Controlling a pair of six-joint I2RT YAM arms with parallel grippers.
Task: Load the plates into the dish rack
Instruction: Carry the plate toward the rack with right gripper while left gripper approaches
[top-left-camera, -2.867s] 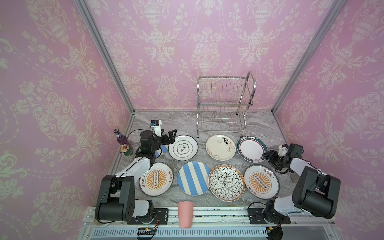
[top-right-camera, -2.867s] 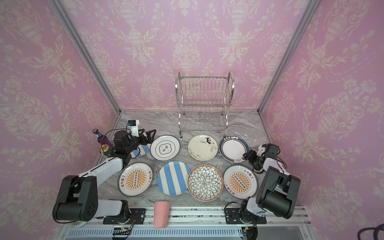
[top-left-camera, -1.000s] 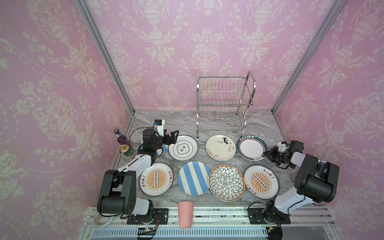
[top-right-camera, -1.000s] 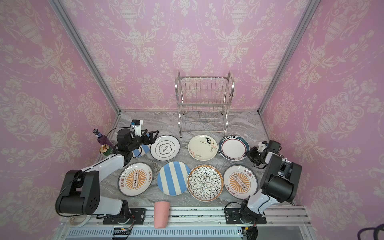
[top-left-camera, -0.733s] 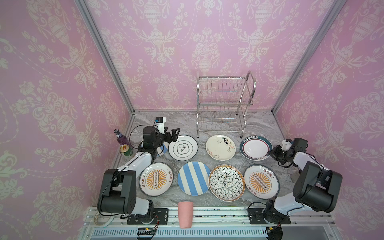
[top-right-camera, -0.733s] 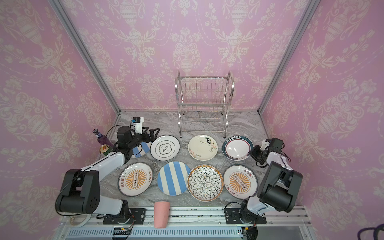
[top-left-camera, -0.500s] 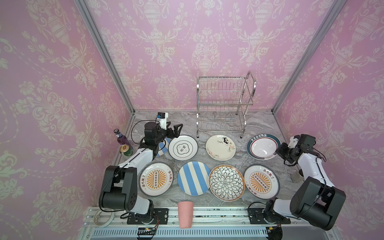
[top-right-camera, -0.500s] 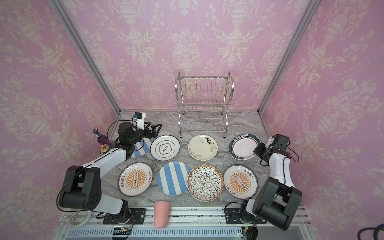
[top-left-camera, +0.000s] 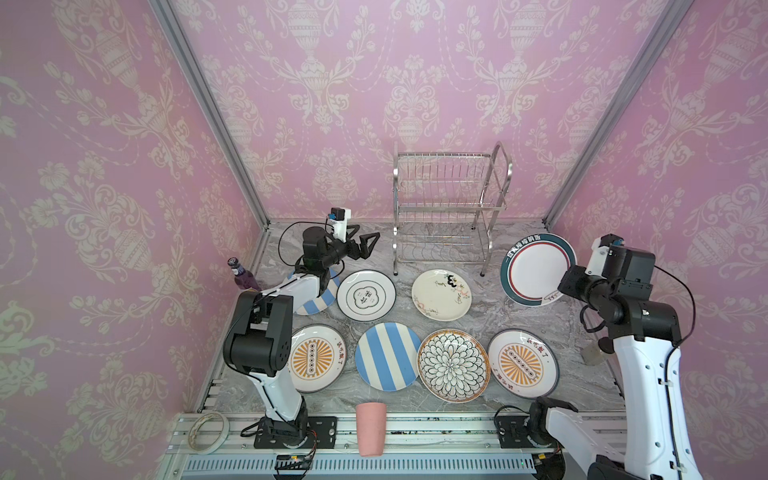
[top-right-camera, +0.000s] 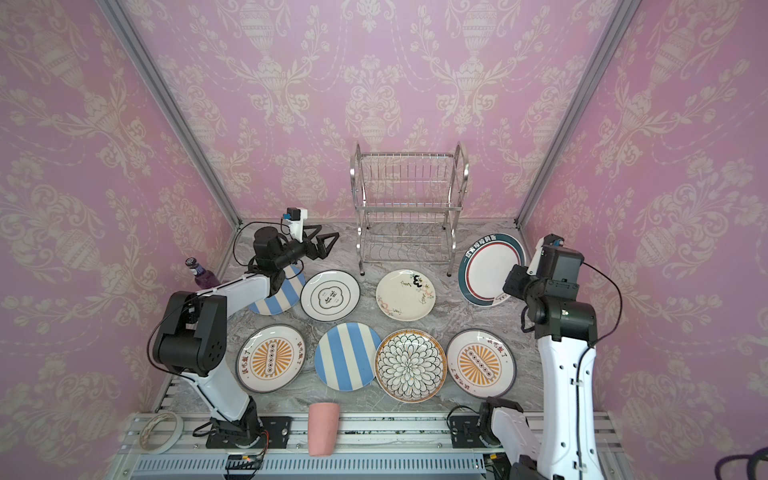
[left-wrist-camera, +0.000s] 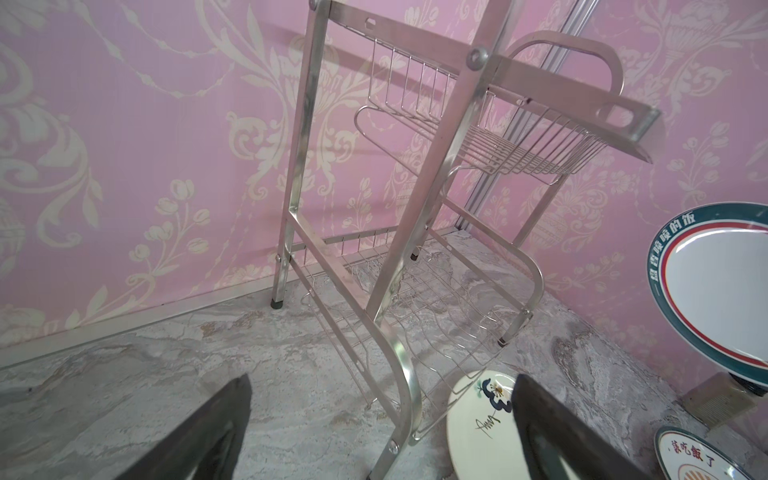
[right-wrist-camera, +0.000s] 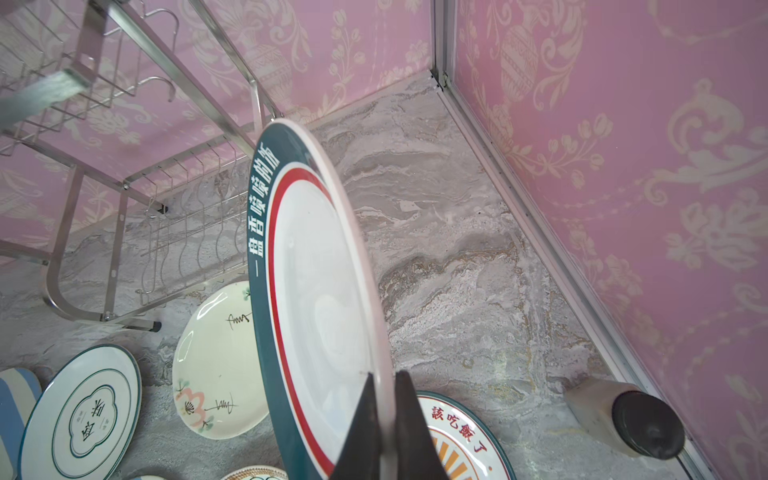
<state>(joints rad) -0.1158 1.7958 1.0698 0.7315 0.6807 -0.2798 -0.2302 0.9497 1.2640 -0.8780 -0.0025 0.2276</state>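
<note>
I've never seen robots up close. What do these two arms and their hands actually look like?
Both the left arm and the right arm have smooth white links joined by chunky black joints. Thin black cables loop alongside them. Each wrist carries a small white camera. The left hand and the right hand each have two black, wedge-shaped fingers.
</note>
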